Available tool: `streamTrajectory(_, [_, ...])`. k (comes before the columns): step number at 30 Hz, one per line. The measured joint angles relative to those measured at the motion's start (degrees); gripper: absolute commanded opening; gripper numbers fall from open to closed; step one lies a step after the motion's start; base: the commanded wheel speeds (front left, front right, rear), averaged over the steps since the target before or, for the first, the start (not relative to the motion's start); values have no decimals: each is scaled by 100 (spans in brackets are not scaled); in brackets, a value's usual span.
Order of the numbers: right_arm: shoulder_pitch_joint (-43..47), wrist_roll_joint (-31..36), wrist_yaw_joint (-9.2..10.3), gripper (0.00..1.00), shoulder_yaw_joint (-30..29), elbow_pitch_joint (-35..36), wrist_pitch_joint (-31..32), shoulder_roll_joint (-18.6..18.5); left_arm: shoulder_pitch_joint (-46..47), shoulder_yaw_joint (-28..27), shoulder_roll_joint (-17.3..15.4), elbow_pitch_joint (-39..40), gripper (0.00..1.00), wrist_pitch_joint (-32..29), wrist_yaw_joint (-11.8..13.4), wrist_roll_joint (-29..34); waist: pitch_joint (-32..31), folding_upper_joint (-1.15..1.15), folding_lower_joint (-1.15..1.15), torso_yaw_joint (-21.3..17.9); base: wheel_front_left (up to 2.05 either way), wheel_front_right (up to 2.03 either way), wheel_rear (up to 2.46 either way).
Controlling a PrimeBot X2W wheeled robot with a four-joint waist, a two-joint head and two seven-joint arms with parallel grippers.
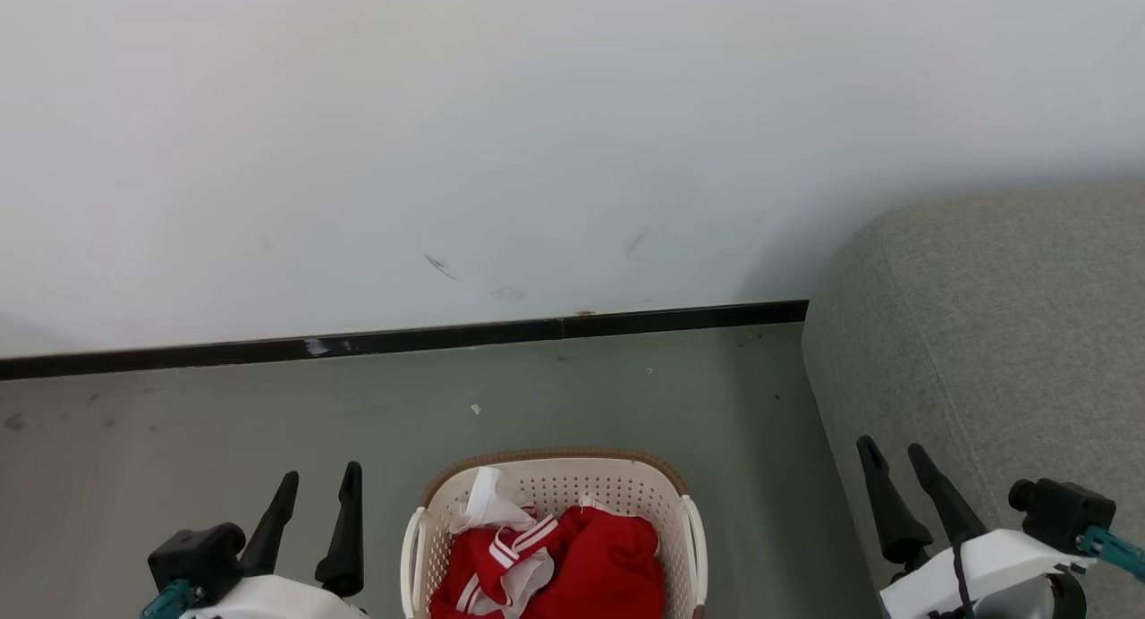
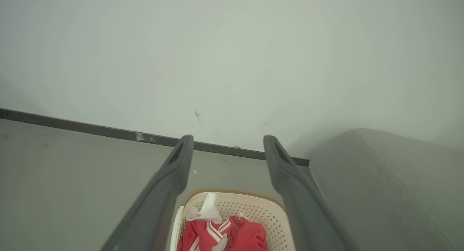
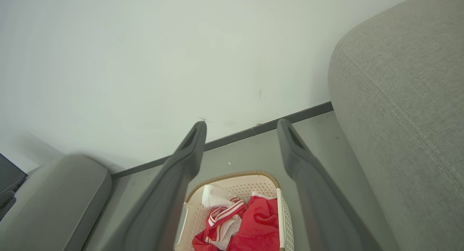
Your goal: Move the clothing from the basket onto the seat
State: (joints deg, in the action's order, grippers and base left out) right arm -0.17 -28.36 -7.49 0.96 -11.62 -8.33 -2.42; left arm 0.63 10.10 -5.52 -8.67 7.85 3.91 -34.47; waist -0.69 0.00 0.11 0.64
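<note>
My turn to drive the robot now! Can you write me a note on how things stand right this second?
Left pincer: open, holds nothing, left of the basket.
Right pincer: open, holds nothing, by the seat edge.
Clothes: red and white, bunched in the basket, which stands on the floor between the pincers, left of the seat.
Done: nothing yet.
Left: grab the clothes and lay them on the seat.

One basket (image 1: 581, 489) sat at six o'clock in the head view, holding one heap of clothing (image 1: 608, 565), its garments uncountable. One seat (image 1: 1002, 333) stood at four o'clock. There were two grippers, the left gripper (image 1: 322, 472) and the right gripper (image 1: 890, 445), with two fingers (image 1: 344, 529) each.
</note>
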Motion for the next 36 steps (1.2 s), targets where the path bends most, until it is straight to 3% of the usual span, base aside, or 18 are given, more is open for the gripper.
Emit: streamTrajectory(36, [1,2502,0,100,265,189,-594,7,-2,314,54,71,100,643,380,1925,61,0,-8,-8,0,0,0])
